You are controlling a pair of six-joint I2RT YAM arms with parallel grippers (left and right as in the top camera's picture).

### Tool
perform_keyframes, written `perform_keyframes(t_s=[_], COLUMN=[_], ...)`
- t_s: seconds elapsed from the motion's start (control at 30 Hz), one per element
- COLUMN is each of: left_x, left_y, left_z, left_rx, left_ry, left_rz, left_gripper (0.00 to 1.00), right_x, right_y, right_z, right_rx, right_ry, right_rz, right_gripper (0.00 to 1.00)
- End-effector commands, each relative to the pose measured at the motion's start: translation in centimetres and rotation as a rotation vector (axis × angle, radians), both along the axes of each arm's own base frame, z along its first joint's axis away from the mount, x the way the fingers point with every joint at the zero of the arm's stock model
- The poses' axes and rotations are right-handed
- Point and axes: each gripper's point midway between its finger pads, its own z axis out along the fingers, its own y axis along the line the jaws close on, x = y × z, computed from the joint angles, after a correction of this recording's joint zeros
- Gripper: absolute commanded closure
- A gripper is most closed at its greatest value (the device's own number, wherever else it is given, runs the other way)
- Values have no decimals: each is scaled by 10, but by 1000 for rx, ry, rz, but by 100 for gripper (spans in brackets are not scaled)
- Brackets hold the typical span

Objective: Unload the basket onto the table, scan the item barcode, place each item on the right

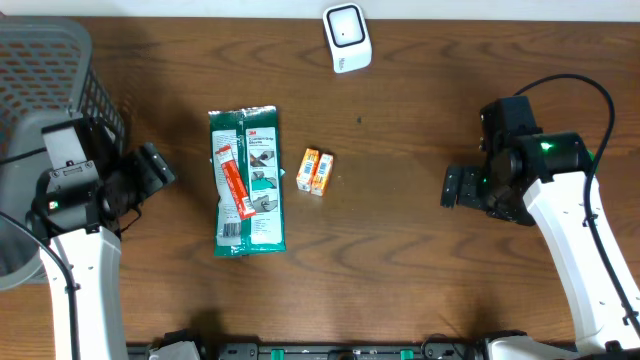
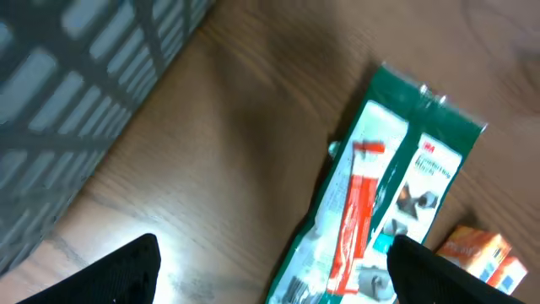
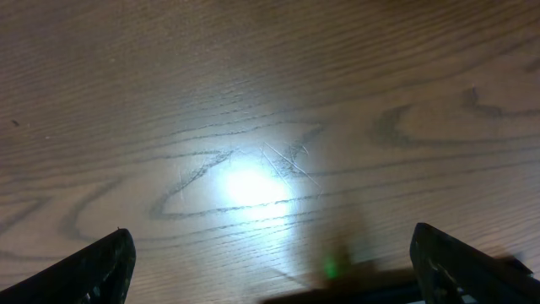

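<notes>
Orange box (image 1: 317, 172) lies just beside green packet (image 1: 265, 205), scanner (image 1: 347, 38) well apart.

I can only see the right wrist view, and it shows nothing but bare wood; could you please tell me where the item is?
Observer: A green packet lies flat near the middle of the table, off to the left of the right pincer.
Operator: Thank you. Is anything else nearby?
Observer: A small orange box lies between the two, close to the packet but apart from it.
Operator: And how does the other arm stand, please?
Observer: The left pincer is open and empty, just short of the packet's other side.
</notes>
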Motion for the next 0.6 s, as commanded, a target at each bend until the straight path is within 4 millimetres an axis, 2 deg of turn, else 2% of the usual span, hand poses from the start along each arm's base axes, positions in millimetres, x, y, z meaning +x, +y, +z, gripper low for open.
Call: perform_keyframes(t_s=[0.0,0.07,0.1,0.13,0.17,0.27,0.4,0.47,0.53,0.57], left_x=[13,17,17,15,12,6,0,1,3,6], left_y=[-7,-27,-38,-45,-50,-69,-83,-84,-88,-94], left_z=[11,14,15,13,9,-4,-25,-32,-39,-42], left_rx=[-52,-155,-210,-241,-253,-266,-166,-99,-55,-41], left_ry=[-67,-92,-97,-89,-71,-20,58,89,112,121], left_rz=[-14,-63,-99,-118,-128,-178,-214,-199,-191,-207], left_gripper=[13,14,23,40,68,88,88,83,63,61], right_x=[0,0,0,0,0,0,0,0,0,0], right_y=[-4,-3,-3,-3,-4,-4,-4,-3,-4,-3], right_z=[2,2,2,2,2,2,2,2,2,2], right_rx=[-14,-13,-13,-13,-14,-14,-14,-14,-14,-13], right_ry=[-11,-11,-11,-11,-11,-11,-11,-11,-11,-11], right_rz=[-19,-18,-18,-18,-19,-19,-19,-19,-19,-18], right_gripper=[1,1,1,1,1,1,1,1,1,1])
